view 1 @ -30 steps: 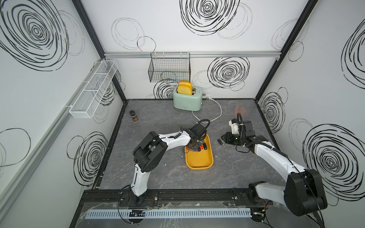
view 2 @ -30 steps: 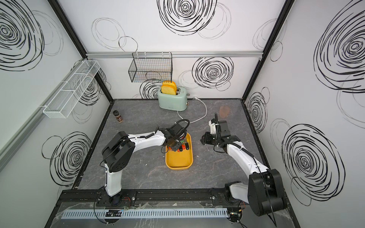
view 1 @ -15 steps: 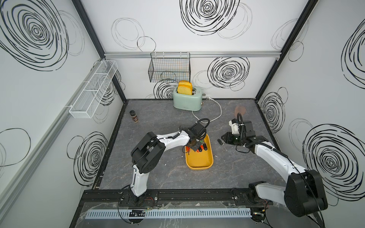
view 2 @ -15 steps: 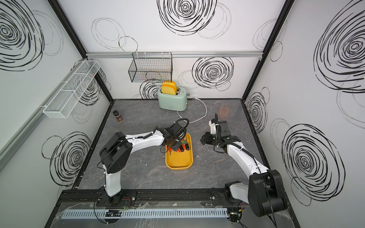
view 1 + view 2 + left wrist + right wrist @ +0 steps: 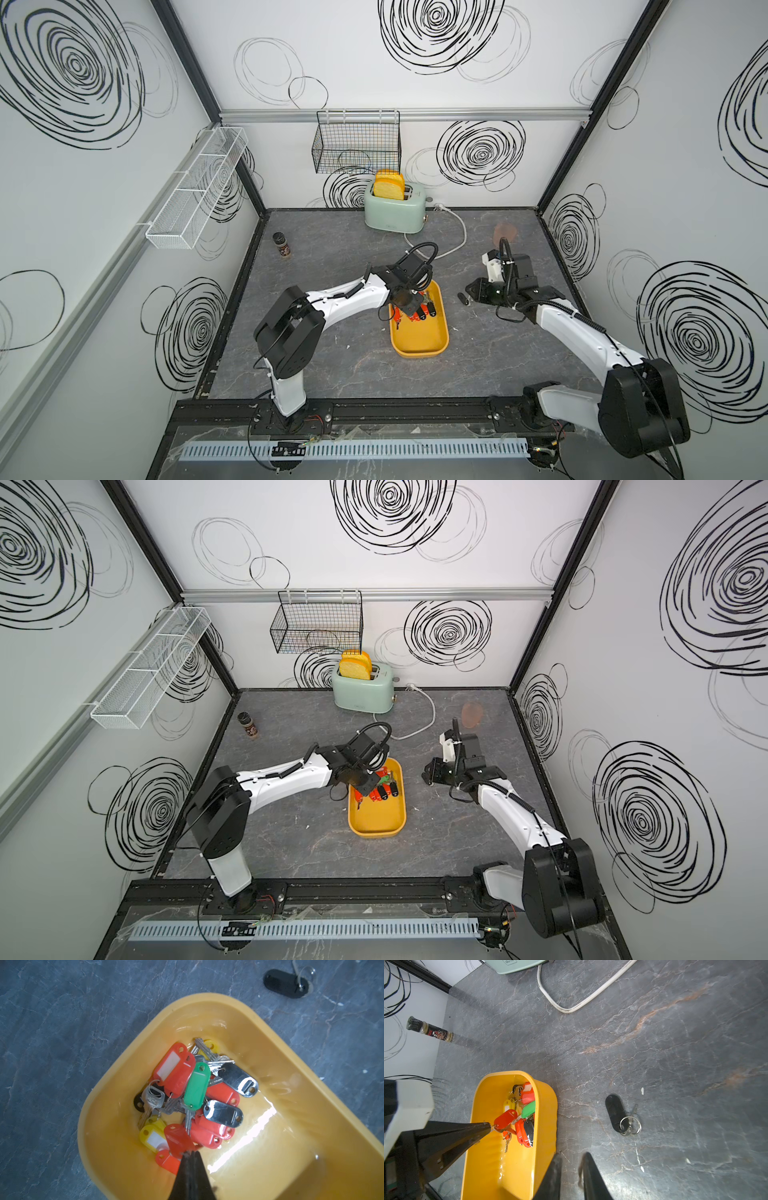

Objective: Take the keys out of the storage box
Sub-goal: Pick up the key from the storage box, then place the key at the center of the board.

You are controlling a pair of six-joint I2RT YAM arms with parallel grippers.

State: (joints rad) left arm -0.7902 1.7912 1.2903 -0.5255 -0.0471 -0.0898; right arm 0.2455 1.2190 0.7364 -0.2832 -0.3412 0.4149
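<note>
The mustard-yellow storage box (image 5: 419, 345) (image 5: 376, 820) lies mid-table, its wall (image 5: 546, 1115) and rim (image 5: 207, 999) showing in the wrist views. The keys (image 5: 420, 311) (image 5: 382, 789) (image 5: 197, 1088) (image 5: 525, 1109), with red, green, yellow and black tags, are heaped at its far end. My left gripper (image 5: 409, 309) (image 5: 363, 789) (image 5: 191, 1153) (image 5: 490, 1126) reaches into the box, shut on a red key tag (image 5: 177, 1140) (image 5: 505, 1119). One black-tagged key (image 5: 462, 298) (image 5: 284, 984) (image 5: 615, 1112) lies on the table right of the box. My right gripper (image 5: 469, 289) (image 5: 428, 773) (image 5: 572, 1156) hangs beside the box, slightly open, holding nothing.
A mint toaster (image 5: 395, 210) with bread stands at the back, its white cord (image 5: 457, 237) looping forward over the table. A spice jar (image 5: 280, 245) stands at the back left. A black wire basket (image 5: 357, 143) and a white mesh shelf (image 5: 195, 191) hang on the walls.
My left arm has shifted slightly over the box's far end. The right arm has not moved.
</note>
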